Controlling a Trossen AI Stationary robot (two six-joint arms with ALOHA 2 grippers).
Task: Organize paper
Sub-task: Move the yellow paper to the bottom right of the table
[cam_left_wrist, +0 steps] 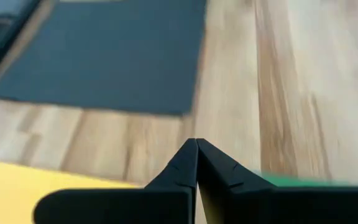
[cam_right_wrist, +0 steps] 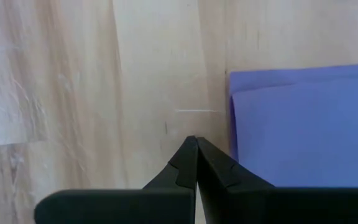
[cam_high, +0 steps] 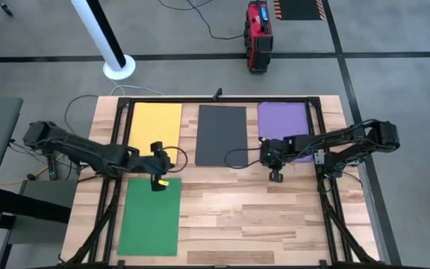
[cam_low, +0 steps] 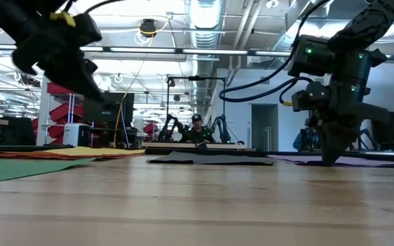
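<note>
A: Sheets?
B: Flat yellow rectangular paper sheet (cam_high: pixel 155 124), dark grey paper sheet (cam_high: pixel 221 134), purple paper sheet (cam_high: pixel 283 124) across far edge of pale wooden tabletop (cam_high: pixel 252 217); green paper sheet (cam_high: pixel 151 215) nearer.
A: Jaws?
B: Left gripper (cam_high: pixel 157 184) pinched closed, empty, over green corner. Right gripper (cam_high: pixel 276 177) closed, empty, beside purple.

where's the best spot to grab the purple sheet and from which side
Probably its near-left corner, beside the shut right gripper. The purple sheet lies mostly flat on the table, but there is a slightly raised edge to pinch at that corner. Come in low from the bare wood on its left, where the right wrist view shows two layered edges.
</note>
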